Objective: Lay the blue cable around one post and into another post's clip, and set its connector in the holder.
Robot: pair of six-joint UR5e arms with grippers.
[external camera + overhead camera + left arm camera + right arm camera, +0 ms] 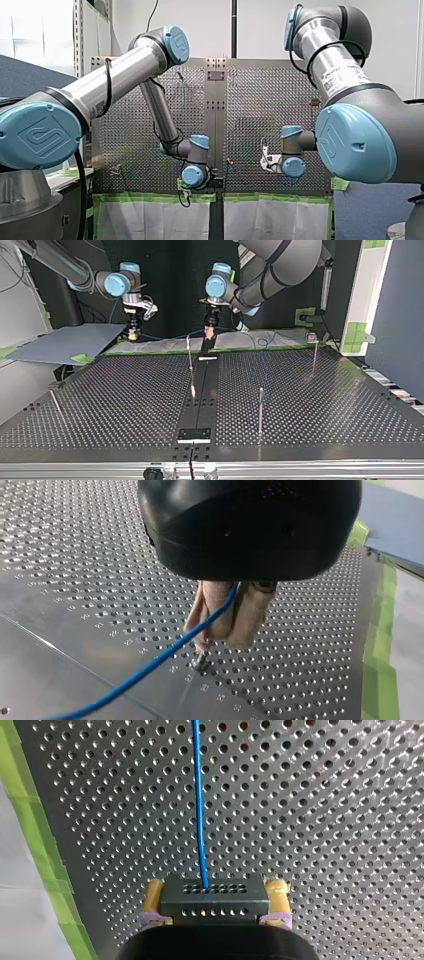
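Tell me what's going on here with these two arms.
Both arms have the blue cable. My left tool is pinched on it with beige pads. My right tool grips the dark connector at the cable's end between yellow pads. In the top view both are at the far edge of the table, beyond the posts.

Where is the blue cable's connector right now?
In the right wrist view, the connector sits clamped between my right tool's yellow pads, over the perforated table; the blue cable runs ahead from it. That tool hangs at the top view's left.
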